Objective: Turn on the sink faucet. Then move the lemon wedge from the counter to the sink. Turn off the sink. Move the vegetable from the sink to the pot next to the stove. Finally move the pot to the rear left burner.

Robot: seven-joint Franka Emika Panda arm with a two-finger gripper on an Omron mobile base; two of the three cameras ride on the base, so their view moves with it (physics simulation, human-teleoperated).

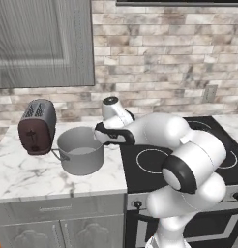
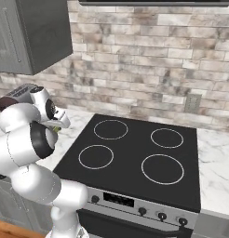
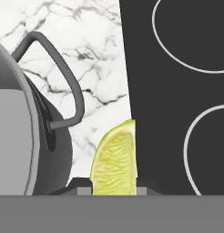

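Holding the lemon wedge (image 3: 115, 159) pinched between its two nearly closed tips, the end effector (image 3: 114, 186) hung above the seam where the marble bench (image 3: 100, 54) met the stove (image 3: 177, 91). Just to one side of it in the hand view stood the pot (image 3: 27, 136), its thin wire handle (image 3: 63, 77) looping toward the wedge; to the other side lay the black glass with its white rings. From the left base view the pot (image 1: 81, 150) sat on the bench close by the end effector (image 1: 99, 133), with a dark red toaster (image 1: 37, 127) beyond it.

Judging by this, the wedge was on its way to the pot, so the faucet and sink steps looked finished, though no sink was visible to confirm that. Still left: dropping the wedge into the pot, then carrying the pot to the rear left burner (image 2: 111, 129), which was bare
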